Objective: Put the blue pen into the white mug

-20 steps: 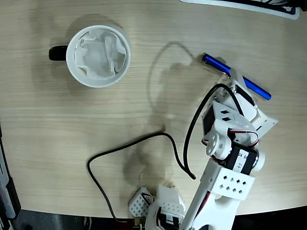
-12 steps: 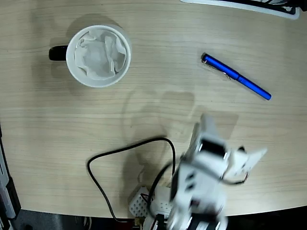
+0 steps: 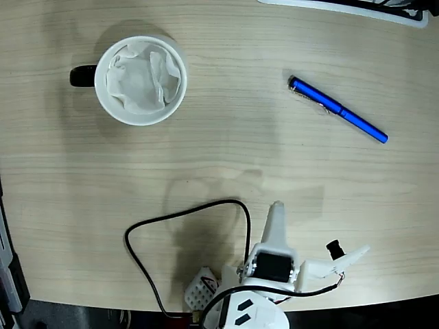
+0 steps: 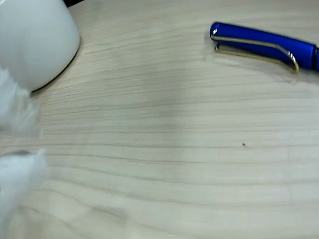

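Observation:
The blue pen (image 3: pixel 337 110) lies flat on the wooden table at the upper right, slanting down to the right, with nothing touching it. In the wrist view the blue pen (image 4: pixel 264 44) shows its metal clip at the top right. The white mug (image 3: pixel 140 79) stands at the upper left with crumpled white paper inside and its dark handle pointing left; its wall (image 4: pixel 35 40) fills the wrist view's top left corner. My gripper (image 3: pixel 319 227) is low near the table's front edge, far below the pen, open and holding nothing. A blurred white finger (image 4: pixel 15 189) shows at the wrist view's left edge.
A black cable (image 3: pixel 180 211) loops over the table left of the arm's base (image 3: pixel 254 308). A white-edged dark object (image 3: pixel 357 8) lies along the top right edge. Bare wood (image 3: pixel 226 137) spans between mug and pen.
The arm has pulled back from over the pen to the table's front edge. The pen stayed lying where it was and the mug has not moved.

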Robot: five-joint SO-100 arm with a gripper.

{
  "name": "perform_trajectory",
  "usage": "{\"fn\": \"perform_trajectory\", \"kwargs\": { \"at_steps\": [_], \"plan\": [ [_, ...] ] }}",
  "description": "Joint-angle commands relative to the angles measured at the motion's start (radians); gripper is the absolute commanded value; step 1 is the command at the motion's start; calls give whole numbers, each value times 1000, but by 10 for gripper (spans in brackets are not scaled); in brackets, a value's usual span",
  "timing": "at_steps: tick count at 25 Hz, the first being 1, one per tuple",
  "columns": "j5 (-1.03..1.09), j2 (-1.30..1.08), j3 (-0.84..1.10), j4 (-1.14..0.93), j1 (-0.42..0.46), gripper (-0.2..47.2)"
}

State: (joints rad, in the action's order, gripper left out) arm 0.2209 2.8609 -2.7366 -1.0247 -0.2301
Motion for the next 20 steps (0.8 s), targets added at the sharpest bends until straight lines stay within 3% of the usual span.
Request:
{"fn": "perform_trajectory", "kwargs": {
  "at_steps": [1, 3, 5, 13, 20],
  "plan": [
    [28, 67, 5, 0, 5, 2],
    [23, -25, 69, 29, 8, 3],
    [21, -204, 161, 77, 5, 65],
    [-86, -897, 618, 115, -75, 76],
    [-233, -1312, 962, 67, -140, 95]
  ]
}}
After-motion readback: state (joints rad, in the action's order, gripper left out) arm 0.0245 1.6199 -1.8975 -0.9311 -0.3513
